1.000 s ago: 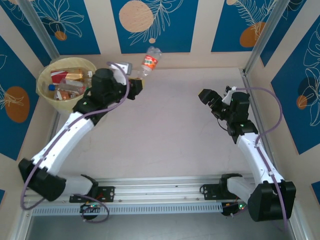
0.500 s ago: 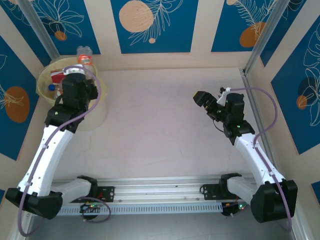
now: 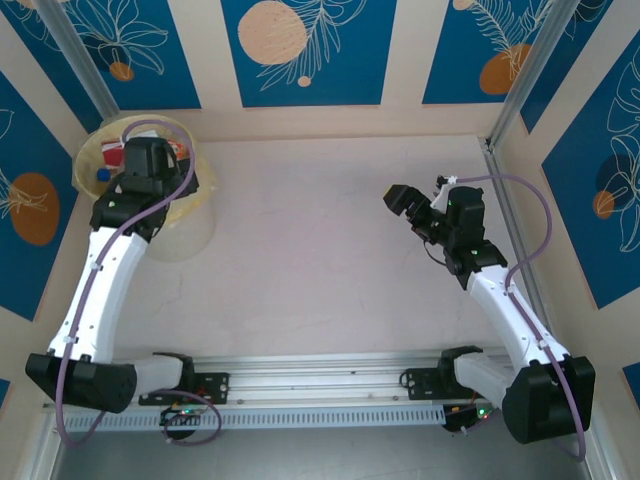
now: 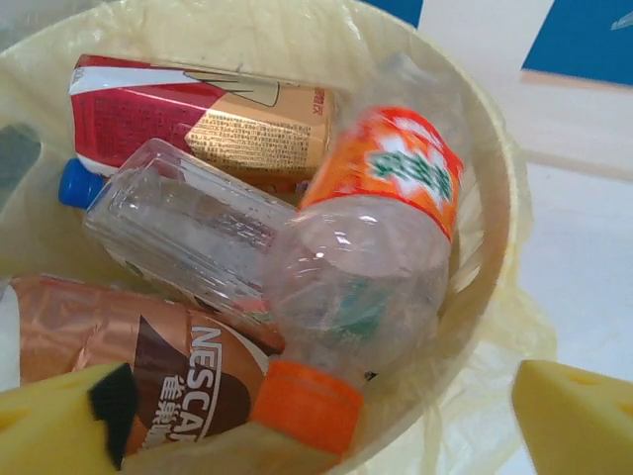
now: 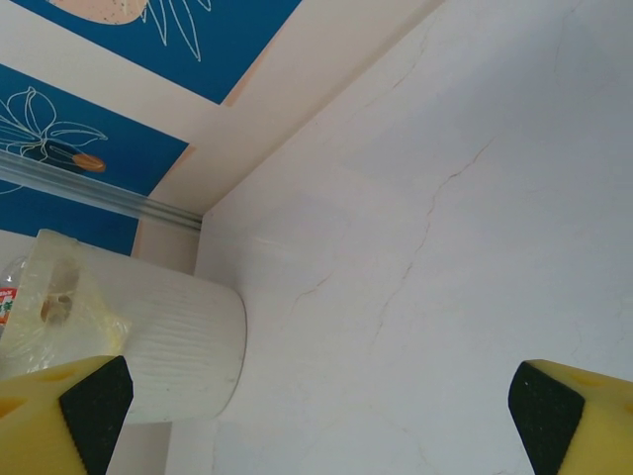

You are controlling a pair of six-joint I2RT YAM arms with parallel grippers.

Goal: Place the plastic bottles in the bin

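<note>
Seen from above, two white robot arms reach over a pale counter [image 3: 320,270] walled with blue, leaf-patterned panels. A round, pale-yellow bin [image 3: 190,235] stands in the far left corner of the counter, and the left arm bends over it with its wrist above the opening.

The left wrist camera looks at a slant into the bin. The left pincer [image 4: 316,426] is spread wide, its yellow fingertips at the two lower corners of the view, and it grips nothing. Below it the bottles [image 4: 297,237] lie piled on their sides inside the bin. An orange-labelled bottle [image 4: 391,218] with an orange cap lies on top, near the rim. Beside it lies a clear bottle [image 4: 183,223] with a blue cap. A red and gold bottle [image 4: 198,109] lies behind that, and a brown bottle [image 4: 148,356] in front. A clear bag [image 4: 485,396] lines the bin and folds over its edge.

The right arm hangs over the right half of the counter, well apart from the bin. The right pincer [image 3: 397,198] is spread wide and empty, pointing left across bare counter toward the bin.
</note>
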